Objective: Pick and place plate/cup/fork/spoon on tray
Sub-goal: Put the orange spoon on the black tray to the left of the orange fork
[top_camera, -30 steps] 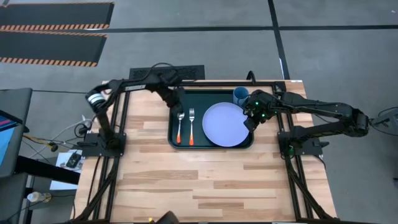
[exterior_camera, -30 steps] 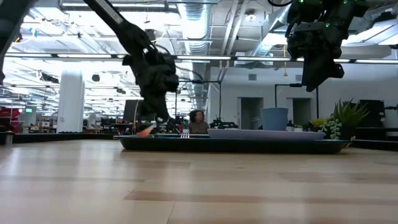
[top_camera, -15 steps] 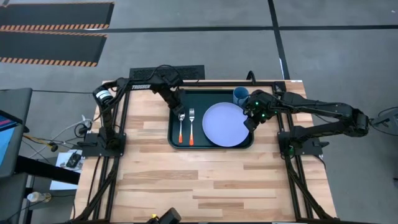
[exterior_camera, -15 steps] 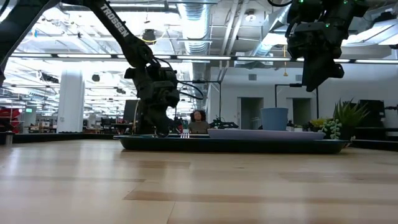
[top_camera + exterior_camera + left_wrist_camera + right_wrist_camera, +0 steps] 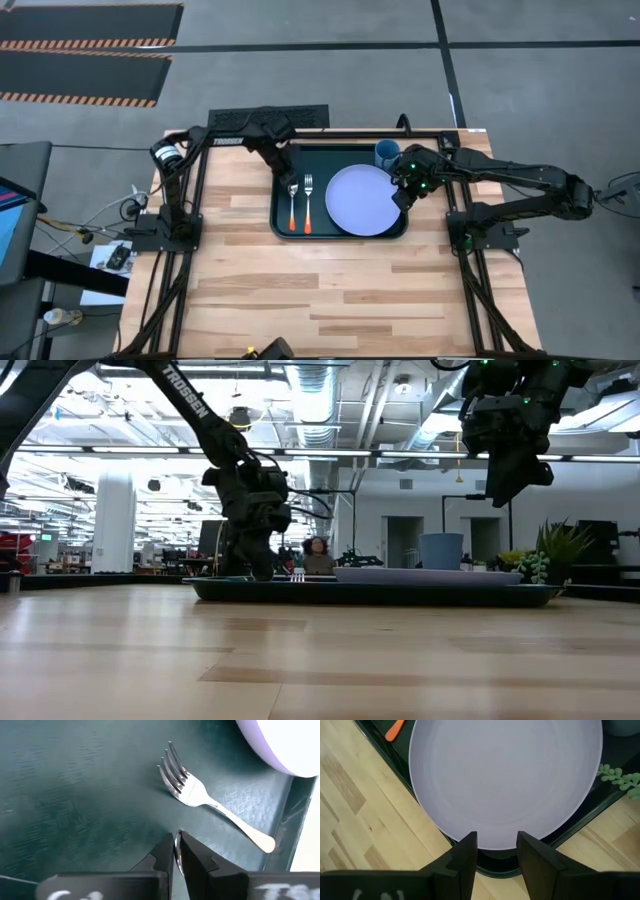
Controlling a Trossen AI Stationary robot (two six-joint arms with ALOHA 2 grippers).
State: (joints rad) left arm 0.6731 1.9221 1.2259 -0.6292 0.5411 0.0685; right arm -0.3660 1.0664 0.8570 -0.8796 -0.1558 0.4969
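Left gripper (image 5: 176, 851) pinches spoon (image 5: 291, 200) bowl on tray (image 5: 281, 222).

Grey concrete floor (image 5: 300, 70) with black mats (image 5: 85, 50) edged in orange-striped tape. Beyond the wooden table (image 5: 320, 660): ceiling ducts (image 5: 310, 400), white column (image 5: 113, 520), potted plant (image 5: 555, 550), seated person (image 5: 318, 555).

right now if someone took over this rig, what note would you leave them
Left gripper: fingers shut on the spoon, low at the tray's left end.
Right gripper: fingers open, empty, raised over the plate's right edge.
On the tray: spoon, fork beside it, plate, and the cup at the far right corner.
Done: all four items placed.
Left: release the spoon and pull both arms back.
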